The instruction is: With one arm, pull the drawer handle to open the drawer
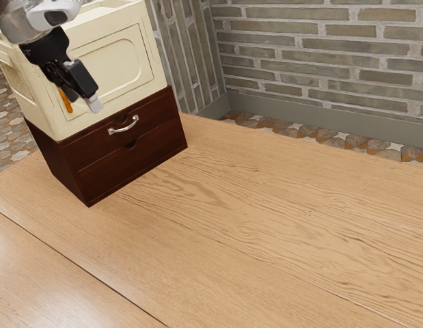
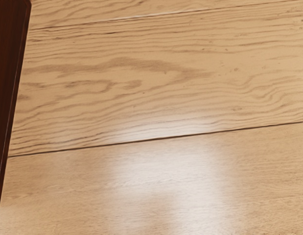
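You have a bowed silver handle [image 1: 124, 125] on the flush, dark-brown upper drawer [image 1: 88, 149], near the tabletop's [image 1: 266, 239] far edge, exterior view's left. You cannot tell whether the gripper [image 1: 80, 98] is open or closed; it partly hides the cream cabinet [image 1: 122, 65].

Glossy dark wood drawers [image 1: 134, 154], bright metallic handle [image 1: 124, 126].

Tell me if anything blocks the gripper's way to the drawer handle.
Nothing visible stands between the gripper and the drawer handle. The handle sits on the front of the dark red-brown cabinet, lower and farther toward the exterior view's right.
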You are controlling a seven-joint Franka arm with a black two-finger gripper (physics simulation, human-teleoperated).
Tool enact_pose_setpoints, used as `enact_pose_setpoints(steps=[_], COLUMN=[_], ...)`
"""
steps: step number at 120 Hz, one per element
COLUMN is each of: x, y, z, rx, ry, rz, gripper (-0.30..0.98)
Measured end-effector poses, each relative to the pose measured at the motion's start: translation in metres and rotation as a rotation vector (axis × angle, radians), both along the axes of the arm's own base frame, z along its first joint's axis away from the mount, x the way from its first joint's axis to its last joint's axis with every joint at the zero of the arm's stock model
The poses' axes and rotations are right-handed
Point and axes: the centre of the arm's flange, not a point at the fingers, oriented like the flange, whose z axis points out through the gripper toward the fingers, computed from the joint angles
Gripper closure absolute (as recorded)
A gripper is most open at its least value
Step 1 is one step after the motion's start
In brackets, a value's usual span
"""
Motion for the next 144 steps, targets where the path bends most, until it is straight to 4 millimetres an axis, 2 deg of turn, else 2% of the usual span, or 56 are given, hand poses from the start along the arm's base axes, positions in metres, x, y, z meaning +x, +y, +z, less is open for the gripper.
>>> enact_pose_setpoints(steps=[8,23,29,35,41,47,52,60,72,78,92,120,136,144], x=[0.01,0.026,0.033,0.036,0.036,0.045,0.059,0.075,0.085,0.088,0.088,0.082,0.062,0.055], y=[-0.014,-0.059,-0.066,-0.056,-0.03,-0.003,0.001,-0.025,-0.071,-0.082,-0.055,-0.033,-0.023,-0.012], z=[-0.007,-0.012,-0.018,-0.025,-0.033,-0.057,-0.081,-0.095,-0.092,-0.091,-0.094,-0.094,-0.085,-0.09], rx=[0.004,0.017,0.024,0.032,0.035,0.037,0.042,0.088,0.233,0.301,0.386,0.427,0.423,0.421], ry=[0.013,0.026,0.039,0.05,0.062,0.103,0.144,0.178,0.212,0.227,0.258,0.275,0.263,0.265], rz=[-0.043,-0.151,-0.172,-0.168,-0.135,-0.098,-0.098,-0.146,-0.237,-0.257,-0.214,-0.185,-0.177,-0.168], gripper=[0.0,0.0,0.0,0.0,0.0,0.0,0.0,0.0,0.0,0.0,0.0,0.0,0.0,0.0])
